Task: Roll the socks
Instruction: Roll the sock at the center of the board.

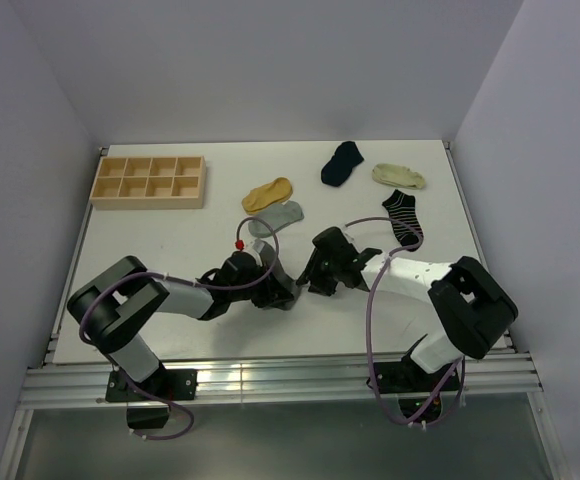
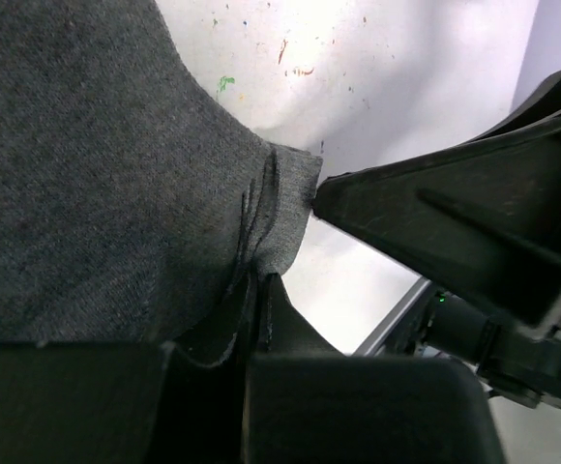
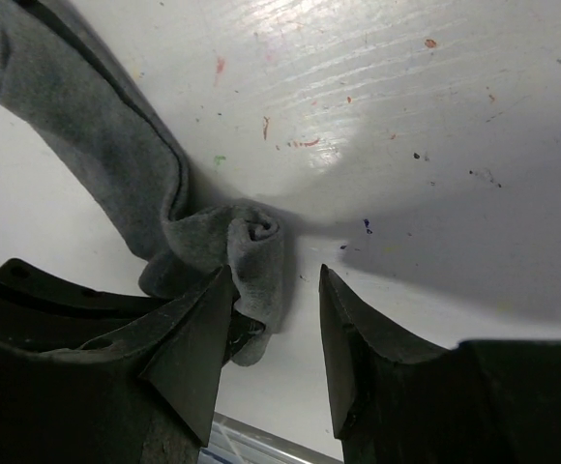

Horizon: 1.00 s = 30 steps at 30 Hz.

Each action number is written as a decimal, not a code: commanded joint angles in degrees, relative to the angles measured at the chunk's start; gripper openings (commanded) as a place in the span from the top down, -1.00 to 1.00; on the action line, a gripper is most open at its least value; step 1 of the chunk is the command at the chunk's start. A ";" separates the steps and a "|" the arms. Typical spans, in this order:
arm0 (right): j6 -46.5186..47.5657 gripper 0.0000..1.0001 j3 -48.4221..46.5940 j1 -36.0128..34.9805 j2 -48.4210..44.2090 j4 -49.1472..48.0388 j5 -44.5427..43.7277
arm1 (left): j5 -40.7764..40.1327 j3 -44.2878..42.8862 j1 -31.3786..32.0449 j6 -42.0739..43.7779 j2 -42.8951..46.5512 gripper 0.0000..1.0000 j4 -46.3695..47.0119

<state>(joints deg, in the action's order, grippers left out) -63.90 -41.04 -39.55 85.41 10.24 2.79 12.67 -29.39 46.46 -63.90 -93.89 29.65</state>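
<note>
Diagonally stretched, dark grey sock point(image 3: 106, 135) sits pinched in left jaws, right jaws half-open

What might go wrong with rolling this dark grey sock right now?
The dark grey fabric sock has only a small loose roll at one end, and the right end effector is open, not gripping it, so it may unwind. The left end effector pinches just a fold of fabric, which might slip. Both end effectors sit very close and could collide.
</note>
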 commanded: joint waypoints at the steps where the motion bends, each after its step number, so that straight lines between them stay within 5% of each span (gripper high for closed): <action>1: -0.79 0.02 -1.85 -0.97 1.43 -1.10 -0.24 | 2.27 1.00 -0.49 -1.75 -1.56 0.99 3.13; 30: 2.72 0.23 -11.52 -3.69 9.33 9.97 -2.70 | 5.26 5.65 -3.74 -9.31 -6.92 0.99 14.20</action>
<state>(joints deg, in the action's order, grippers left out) -62.54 -49.12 -42.15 93.56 16.73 2.02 18.24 -25.26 43.27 -72.64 -99.26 43.55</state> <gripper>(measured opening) 0.405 0.023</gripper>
